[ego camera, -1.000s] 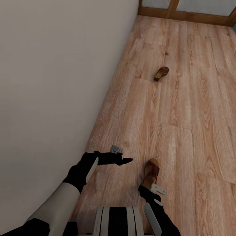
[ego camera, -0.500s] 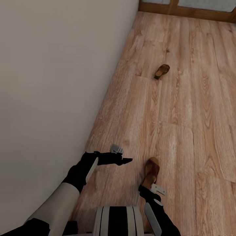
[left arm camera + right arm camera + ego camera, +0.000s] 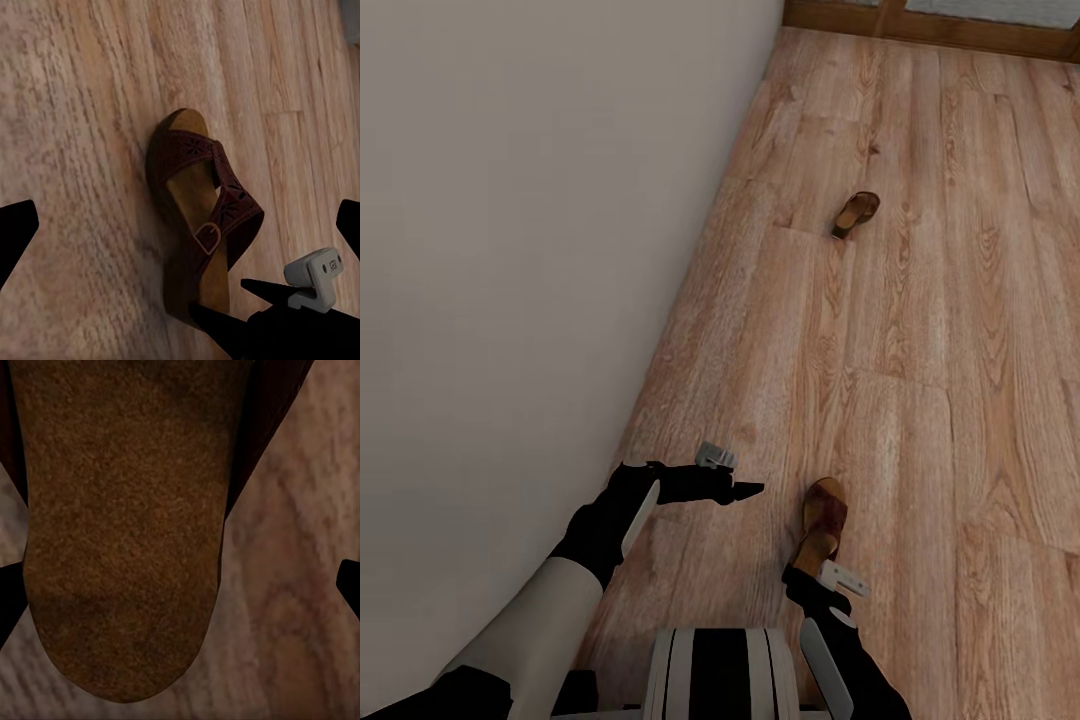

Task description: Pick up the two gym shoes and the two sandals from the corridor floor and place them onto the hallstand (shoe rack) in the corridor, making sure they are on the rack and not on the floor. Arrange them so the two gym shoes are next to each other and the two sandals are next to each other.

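A brown sandal (image 3: 824, 522) with a dark strap lies on the corridor floor (image 3: 920, 330) just ahead of me, and its tan heel footbed (image 3: 124, 525) is close up in the right wrist view. My right gripper (image 3: 812, 568) is open at that heel, one fingertip on either side. My left gripper (image 3: 745, 490) hovers open to the sandal's left, and its wrist view looks down on the sandal (image 3: 199, 217) and the right gripper (image 3: 240, 300). The other sandal (image 3: 856, 214) lies farther up the corridor. The gym shoes and hallstand are out of view.
A plain beige wall (image 3: 540, 250) runs along the left side, close to my left arm. A wooden door frame (image 3: 930, 28) crosses the far end of the corridor. Wood-plank floor stretches to the right and ahead.
The whole view has shifted slightly, with the far sandal and door frame sitting a little higher in the picture. Both grippers keep their places beside the near sandal.
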Motion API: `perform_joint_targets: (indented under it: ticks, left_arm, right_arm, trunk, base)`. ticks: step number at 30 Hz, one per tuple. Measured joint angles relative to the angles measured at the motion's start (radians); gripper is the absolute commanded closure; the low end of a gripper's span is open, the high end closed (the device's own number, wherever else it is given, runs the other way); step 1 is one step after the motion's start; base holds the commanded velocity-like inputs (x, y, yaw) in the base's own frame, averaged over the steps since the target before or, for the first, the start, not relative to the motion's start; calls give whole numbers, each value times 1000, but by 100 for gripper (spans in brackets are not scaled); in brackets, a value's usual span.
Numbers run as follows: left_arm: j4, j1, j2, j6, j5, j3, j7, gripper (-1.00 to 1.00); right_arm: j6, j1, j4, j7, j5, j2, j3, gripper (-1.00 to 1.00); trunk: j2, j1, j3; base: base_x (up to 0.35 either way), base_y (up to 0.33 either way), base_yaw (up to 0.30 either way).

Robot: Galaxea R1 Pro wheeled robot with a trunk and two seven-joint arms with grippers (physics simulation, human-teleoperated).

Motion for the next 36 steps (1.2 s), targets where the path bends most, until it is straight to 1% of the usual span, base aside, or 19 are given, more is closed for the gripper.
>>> perform_joint_targets:
  ticks: [25, 26, 36]
  left_arm:
    - [0, 0, 1, 0, 0, 0, 0, -100]
    - [0, 0, 1, 0, 0, 0, 0, -100]
    - [1, 0, 2, 0, -1, 0, 0, -100]
  right_arm:
    - [0, 0, -1, 0, 0, 0, -1, -100]
    - [0, 0, -1, 0, 0, 0, -1, 100]
    - [1, 0, -2, -1, 4, 0, -3, 100]
  trunk:
    - [0, 0, 0]
    - [0, 0, 0]
    - [0, 0, 0]
  base:
    - [0, 0, 0]
    - [0, 0, 0]
    - [0, 0, 0]
